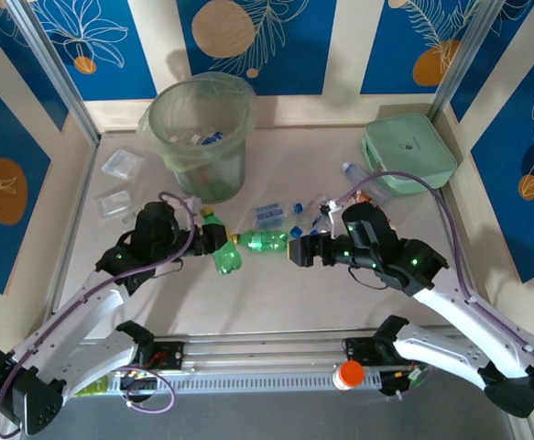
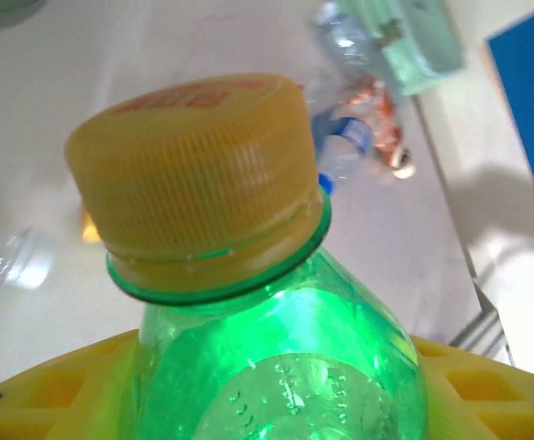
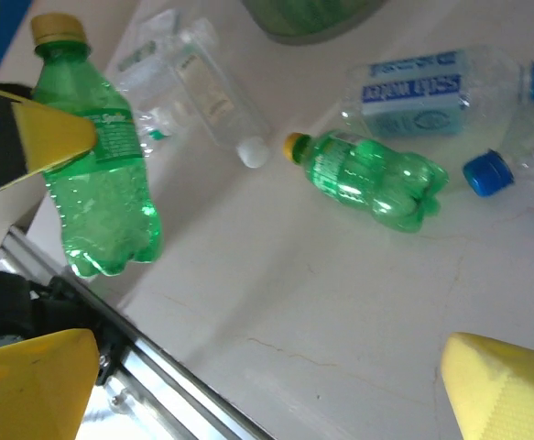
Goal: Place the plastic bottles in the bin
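Observation:
My left gripper [image 1: 213, 241] is shut on a green plastic bottle [image 1: 227, 259] with a yellow cap [image 2: 193, 174], and its yellow fingers [image 2: 47, 390] press both sides of the bottle's body [image 2: 280, 367]. In the right wrist view this held bottle [image 3: 102, 183] hangs upright above the table. A second green bottle [image 1: 262, 243] lies on its side [image 3: 367, 174], just ahead of my right gripper [image 1: 299, 249], which is open with bare table between its fingertips [image 3: 267, 385]. Clear bottles [image 1: 271, 215] with blue labels [image 3: 422, 92] lie behind it. The pale-green bin [image 1: 198, 128] stands at the back left and holds several bottles.
A mint-green square case [image 1: 408, 151] sits at the back right with a clear bottle [image 1: 358, 179] against it. Flat clear packets [image 1: 120, 165] lie left of the bin. A metal rail [image 1: 267, 353] runs along the front edge, with an orange-capped item [image 1: 349, 374] on it.

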